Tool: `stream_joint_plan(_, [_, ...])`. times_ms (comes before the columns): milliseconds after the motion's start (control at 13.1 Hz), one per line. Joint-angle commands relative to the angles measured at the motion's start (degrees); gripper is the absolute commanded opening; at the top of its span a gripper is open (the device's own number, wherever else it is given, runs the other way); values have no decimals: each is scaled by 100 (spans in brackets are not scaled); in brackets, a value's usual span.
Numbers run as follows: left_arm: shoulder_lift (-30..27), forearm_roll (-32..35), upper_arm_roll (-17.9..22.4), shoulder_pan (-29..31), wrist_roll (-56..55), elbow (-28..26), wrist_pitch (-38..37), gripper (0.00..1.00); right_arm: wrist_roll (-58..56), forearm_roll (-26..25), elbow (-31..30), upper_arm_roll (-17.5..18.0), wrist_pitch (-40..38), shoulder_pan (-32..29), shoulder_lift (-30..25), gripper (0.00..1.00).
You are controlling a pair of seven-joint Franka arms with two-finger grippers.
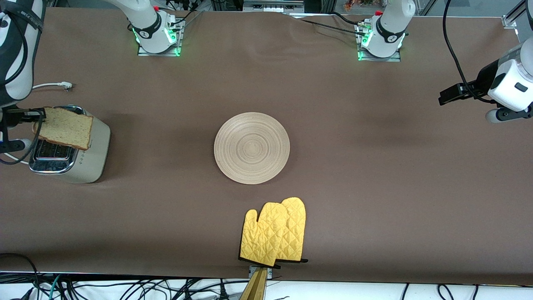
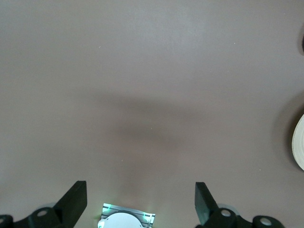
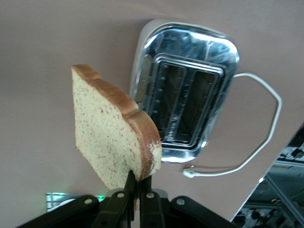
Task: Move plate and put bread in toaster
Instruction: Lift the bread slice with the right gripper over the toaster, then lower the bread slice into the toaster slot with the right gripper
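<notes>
Pinching bread [image 1: 66, 128] edge, right gripper [image 3: 138, 186] hangs over toaster [image 1: 89, 156]; slots empty. Left gripper [image 2: 140, 202] waits spread wide above bare table [image 1: 374, 166]. Plate [image 1: 252, 148] mid-table.

Brown cloth-covered tabletop [image 1: 374, 175] — evenly lit, faint creases. Black cables [image 1: 125, 289] on white floor strip along the camera-side edge — metal framing at upper corner.

One round light-tan wooden plate [image 1: 252, 148], one speckled beige bread slice with brown crust [image 1: 66, 127], one cream-white two-slot toaster with chrome top [image 1: 79, 160], two quilted yellow oven mitts [image 1: 275, 232], overlapping
</notes>
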Motion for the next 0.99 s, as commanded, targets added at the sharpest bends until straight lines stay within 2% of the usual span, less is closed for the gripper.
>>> stream_joint_plan(0, [13,-134,-28,59,43,83,-47,100,-474,-205,167,-25,239,-259,160,0])
stream_joint_plan(152, [21,-135,-37,59,43,83,-47,100,-581,-399,167,-16,494,-347,239,0])
stream_joint_plan(913, [39,-135,-28,59,43,83,-47,100,-485,-505,167,-33,1250,-874,670,0])
